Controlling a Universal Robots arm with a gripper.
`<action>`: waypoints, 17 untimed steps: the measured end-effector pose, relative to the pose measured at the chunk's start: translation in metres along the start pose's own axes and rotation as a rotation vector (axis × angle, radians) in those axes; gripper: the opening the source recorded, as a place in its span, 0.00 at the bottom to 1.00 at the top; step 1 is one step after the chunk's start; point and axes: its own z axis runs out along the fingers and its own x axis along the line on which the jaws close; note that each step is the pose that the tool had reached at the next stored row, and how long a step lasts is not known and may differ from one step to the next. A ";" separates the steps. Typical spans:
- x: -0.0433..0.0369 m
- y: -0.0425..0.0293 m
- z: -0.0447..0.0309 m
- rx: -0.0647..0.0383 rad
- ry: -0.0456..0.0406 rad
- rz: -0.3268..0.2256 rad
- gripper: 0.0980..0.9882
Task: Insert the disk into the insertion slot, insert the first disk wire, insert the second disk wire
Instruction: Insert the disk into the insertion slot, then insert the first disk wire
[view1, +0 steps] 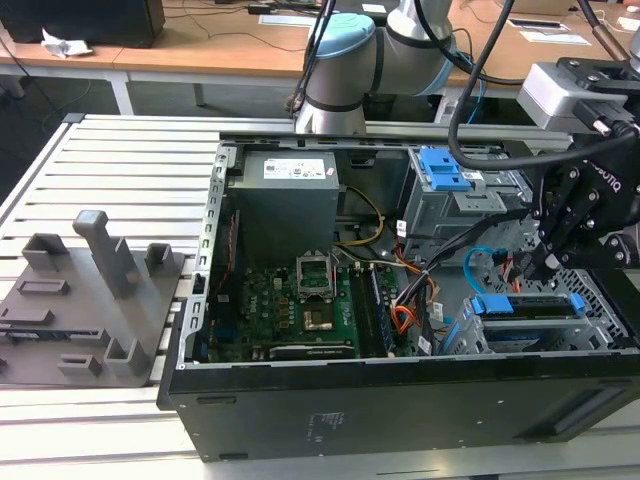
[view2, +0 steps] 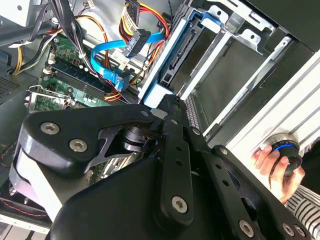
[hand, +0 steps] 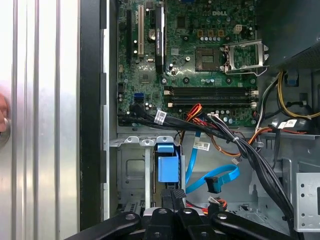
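The gripper (view2: 169, 102) is closest in both wrist views. Its black fingers are drawn together to a point with no gap showing between the tips, and I cannot tell whether anything thin is pinched there. Beneath everything lies the slatted aluminium table (view1: 130, 170), and on it the open black computer case (view1: 400, 410) lies on its side. A grey fixture tray (view1: 90, 330) sits just beside the case on the exterior view's left. Inside the case, the green motherboard (view1: 290, 310) fills the middle, with the grey power supply (view1: 285, 215) on its far side. A taller grey box with a blue latch (view1: 440, 210) stands toward the exterior view's right. Near that box is the insertion slot (hand: 131, 170), and the disk (view1: 525, 305), edged with blue rails, sits inside it. The gripper's tips are just beside the disk's blue end. The second disk wire (hand: 227, 175) loops next to the slot, its dark plug apart from the disk. The first disk wire (view2: 150, 11) hangs near it, beyond the loop. A person's hand (view2: 272, 165) rests on the table edge at a round blue-ringed button (view2: 285, 147).
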 end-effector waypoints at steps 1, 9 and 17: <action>0.0000 0.0000 0.0000 0.000 0.0000 0.000 0.01; 0.0000 -0.0002 0.0000 0.000 0.0000 0.000 0.15; -0.0213 -0.0001 -0.0003 0.000 0.0003 -0.001 0.30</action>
